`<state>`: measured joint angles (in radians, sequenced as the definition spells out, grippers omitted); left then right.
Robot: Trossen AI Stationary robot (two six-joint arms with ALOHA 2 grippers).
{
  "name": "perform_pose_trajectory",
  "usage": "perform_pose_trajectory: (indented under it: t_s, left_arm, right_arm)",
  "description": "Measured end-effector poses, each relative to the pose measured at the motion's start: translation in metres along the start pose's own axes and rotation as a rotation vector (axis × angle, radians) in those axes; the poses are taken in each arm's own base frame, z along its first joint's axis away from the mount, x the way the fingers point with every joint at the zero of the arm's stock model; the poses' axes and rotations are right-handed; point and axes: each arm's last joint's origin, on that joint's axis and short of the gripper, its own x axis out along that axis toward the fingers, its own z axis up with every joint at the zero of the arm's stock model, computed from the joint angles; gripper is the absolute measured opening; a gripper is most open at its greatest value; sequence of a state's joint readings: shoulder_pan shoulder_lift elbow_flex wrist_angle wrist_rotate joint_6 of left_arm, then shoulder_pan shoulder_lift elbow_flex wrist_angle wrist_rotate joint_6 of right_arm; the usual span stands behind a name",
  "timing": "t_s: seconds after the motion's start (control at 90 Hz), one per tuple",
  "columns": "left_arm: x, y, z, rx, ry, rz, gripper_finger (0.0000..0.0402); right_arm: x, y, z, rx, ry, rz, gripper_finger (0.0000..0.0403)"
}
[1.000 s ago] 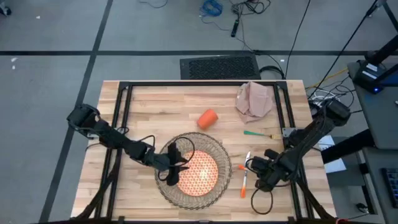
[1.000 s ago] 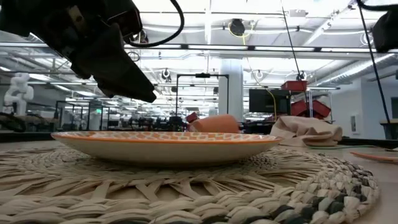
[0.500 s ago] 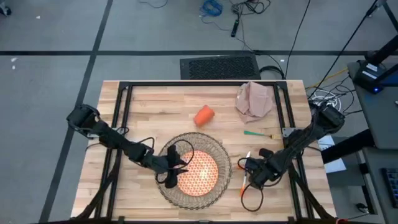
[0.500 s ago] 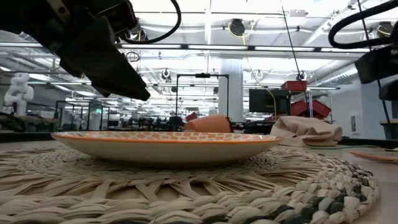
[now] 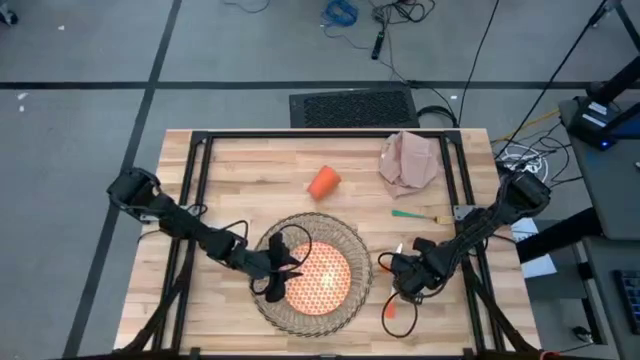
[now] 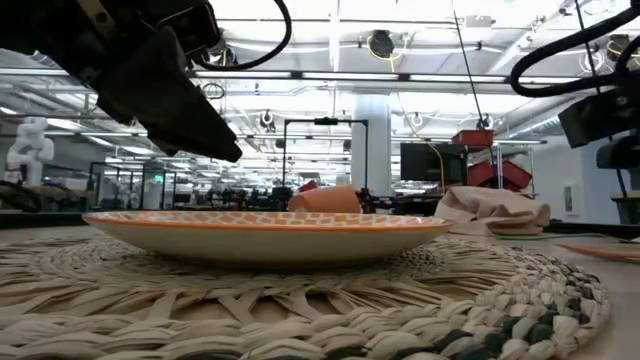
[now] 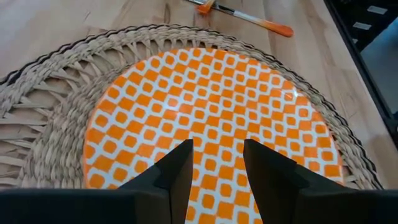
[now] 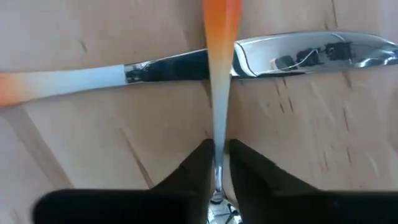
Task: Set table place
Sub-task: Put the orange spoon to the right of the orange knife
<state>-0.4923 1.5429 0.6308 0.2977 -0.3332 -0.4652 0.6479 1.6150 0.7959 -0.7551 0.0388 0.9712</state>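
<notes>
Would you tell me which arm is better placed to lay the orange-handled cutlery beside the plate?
The right. Its gripper is already shut on an orange-handled utensil, just right of the placemat. The left gripper hovers open over the plate, holding nothing.

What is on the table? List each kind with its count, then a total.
Wicker placemat: 1
Orange-patterned plate: 1
Orange cup: 1
Beige napkin: 1
Cutlery: 3 (green-handled piece, orange-handled knife, orange-handled piece in the right gripper)
Total: 7
</notes>
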Motion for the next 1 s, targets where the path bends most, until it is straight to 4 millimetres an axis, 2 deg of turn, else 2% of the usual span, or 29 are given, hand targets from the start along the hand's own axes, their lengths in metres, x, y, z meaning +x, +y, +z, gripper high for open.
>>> perform_pose_trajectory:
  t_s: [0.233,0.4,0.633,1.0]
  left_arm:
    - [0.0,0.0,0.0,0.0,0.0,0.0,0.0128]
    - [0.0,0.0,0.0,-0.001,-0.002,0.004,0.0128]
    - [0.0,0.0,0.0,-0.001,-0.007,0.012,0.0128]
    - [0.0,0.0,0.0,-0.008,-0.007,0.013,0.0128]
  right_arm:
    - [-0.002,-0.001,-0.001,-0.009,-0.005,-0.007,0.0002]
    - [-0.014,-0.001,-0.001,-0.063,0.019,-0.099,0.0001]
    - [-0.036,0.009,0.008,-0.127,-0.015,-0.083,0.0]
    - [-0.052,0.02,-0.005,-0.406,-0.011,-0.133,0.0]
